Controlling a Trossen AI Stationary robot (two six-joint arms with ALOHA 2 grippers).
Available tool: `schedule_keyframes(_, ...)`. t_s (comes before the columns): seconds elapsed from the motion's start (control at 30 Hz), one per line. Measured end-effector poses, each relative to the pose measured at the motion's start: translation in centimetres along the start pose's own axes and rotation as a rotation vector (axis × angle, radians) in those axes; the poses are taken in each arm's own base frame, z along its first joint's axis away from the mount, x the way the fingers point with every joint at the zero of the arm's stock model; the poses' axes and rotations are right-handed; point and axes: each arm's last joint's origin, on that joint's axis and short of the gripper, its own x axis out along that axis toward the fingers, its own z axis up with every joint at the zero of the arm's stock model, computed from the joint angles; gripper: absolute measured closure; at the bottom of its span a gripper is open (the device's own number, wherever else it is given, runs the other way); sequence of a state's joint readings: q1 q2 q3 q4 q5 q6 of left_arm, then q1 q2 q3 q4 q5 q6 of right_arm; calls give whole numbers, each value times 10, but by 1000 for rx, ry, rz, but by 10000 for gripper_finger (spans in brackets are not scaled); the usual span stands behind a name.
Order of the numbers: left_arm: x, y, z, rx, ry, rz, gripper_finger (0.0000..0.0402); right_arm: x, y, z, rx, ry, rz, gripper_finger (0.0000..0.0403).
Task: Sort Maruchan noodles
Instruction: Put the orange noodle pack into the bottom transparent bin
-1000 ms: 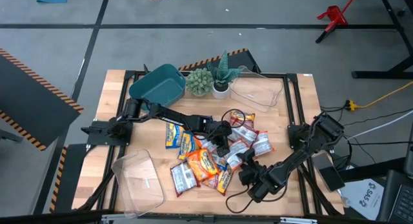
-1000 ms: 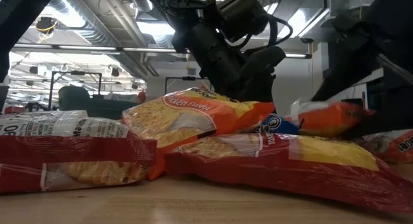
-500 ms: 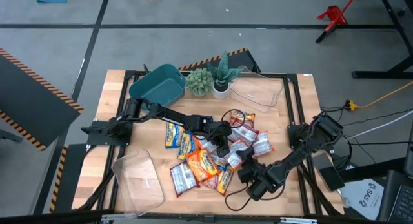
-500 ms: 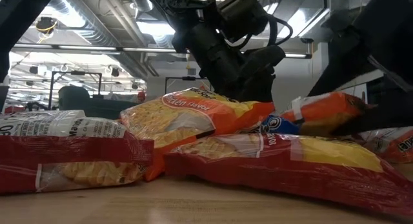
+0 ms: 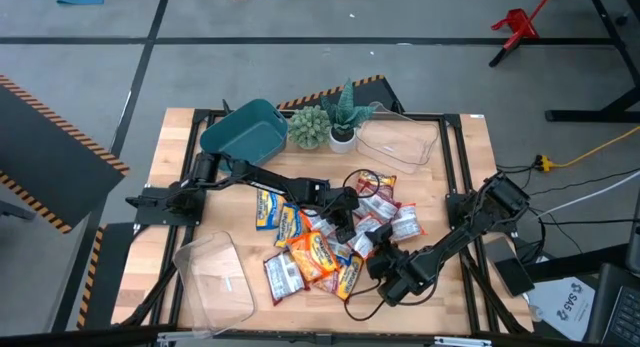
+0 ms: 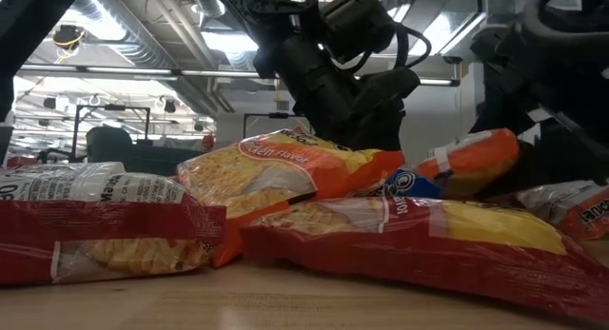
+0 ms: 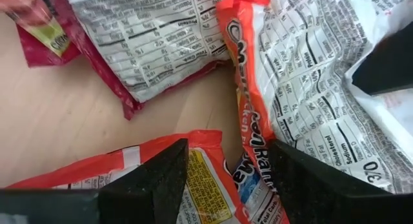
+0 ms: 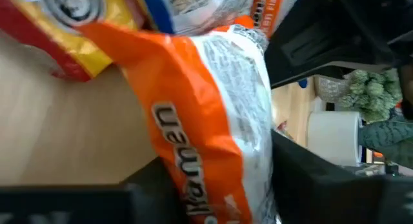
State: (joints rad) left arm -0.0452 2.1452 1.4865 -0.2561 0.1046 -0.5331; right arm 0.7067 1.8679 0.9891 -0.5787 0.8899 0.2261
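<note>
High cam overhead, low cam table-level, wrist cams close, all share noodle packets (image 5: 320, 249).

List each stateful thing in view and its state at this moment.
Left gripper: jaws open, hovering low over the pile.
Right gripper: jaws shut on the orange packet.
Noodle pile: unsorted, heaped mid-table.
Teal bin: upright, no packets visible.
Near clear tub: empty.
Far clear tub: empty.

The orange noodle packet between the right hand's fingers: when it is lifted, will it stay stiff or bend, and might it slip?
The orange packet probably stays fairly stiff in the middle, since it juts up at a tilt in the low view without drooping. Its thin wrapper edges look crinkled, so they likely flex. The film is glossy, so the right hand may lose it if the grip is light.
</note>
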Motion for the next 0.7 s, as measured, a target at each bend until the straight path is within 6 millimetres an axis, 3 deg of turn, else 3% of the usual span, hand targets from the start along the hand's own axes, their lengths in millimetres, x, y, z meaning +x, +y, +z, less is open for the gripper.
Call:
schedule_keyframes(0.17, -5, -2, 1, -15, 6, -22, 191, -4, -3, 7, 44, 0, 18, 311)
schedule_keyframes(0.47, -44, -17, 17, -3, -78, -74, 191, -22, -21, 32, 32, 0, -37, 312)
schedule_keyframes(0.57, -70, -24, 23, 1, -111, -97, 191, -29, -29, 41, 48, -5, -52, 315)
schedule_keyframes(0.7, -122, -42, 29, 22, -173, -162, 191, -38, -37, 56, 93, -45, -52, 313)
